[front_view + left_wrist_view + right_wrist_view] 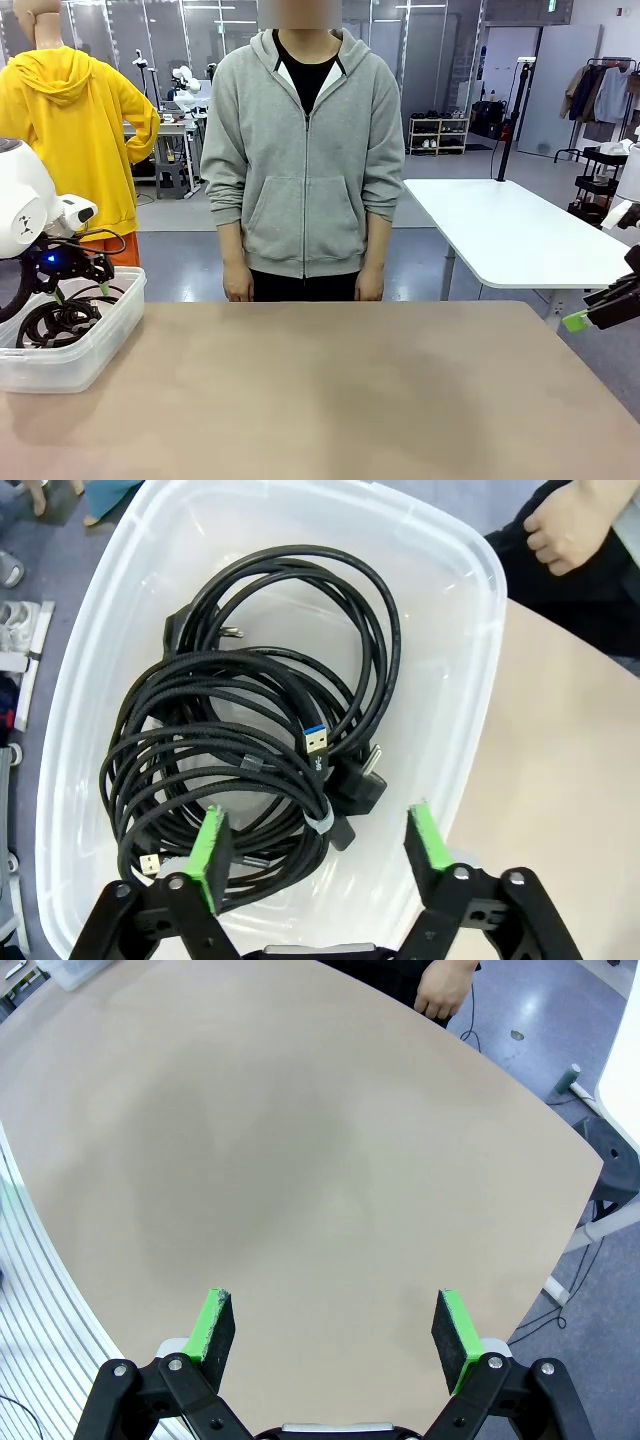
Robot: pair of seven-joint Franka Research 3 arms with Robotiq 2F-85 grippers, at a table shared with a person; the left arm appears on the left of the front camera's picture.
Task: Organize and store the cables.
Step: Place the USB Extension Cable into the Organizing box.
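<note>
Lying heaped in the clear plastic tub (470, 590), the cables (250, 720) are a tangle of black coils, one wound over another, filling most of the tub floor. A blue-tipped flat plug (316, 742) sits near the middle of the pile, a chunky round-pin plug (362, 778) just beside it, and a small gold-tipped plug (150, 863) pokes out at the low edge of the coils. From the front, that tub (100, 345) sits at the table's left end, coils (58, 322) showing dark through its wall.

Right above them hangs the left gripper (318, 845), jaws spread wide, green pads (208, 848) standing apart with nothing between them; one pad overlaps the edge of the coils in the picture, though whether it touches them I cannot tell. In the front view the left gripper (75, 290) sits low over the tub.

Over on the other side, the right gripper (335, 1325) is spread fully open too, holding nothing, looking down on the bare tan table (300, 1140); the front camera catches the right gripper (585, 315) at the right edge, well apart from the tub.

Across the table a person (303, 150) in a grey hoodie stands with hands (238, 285) hanging at the far edge.
</note>
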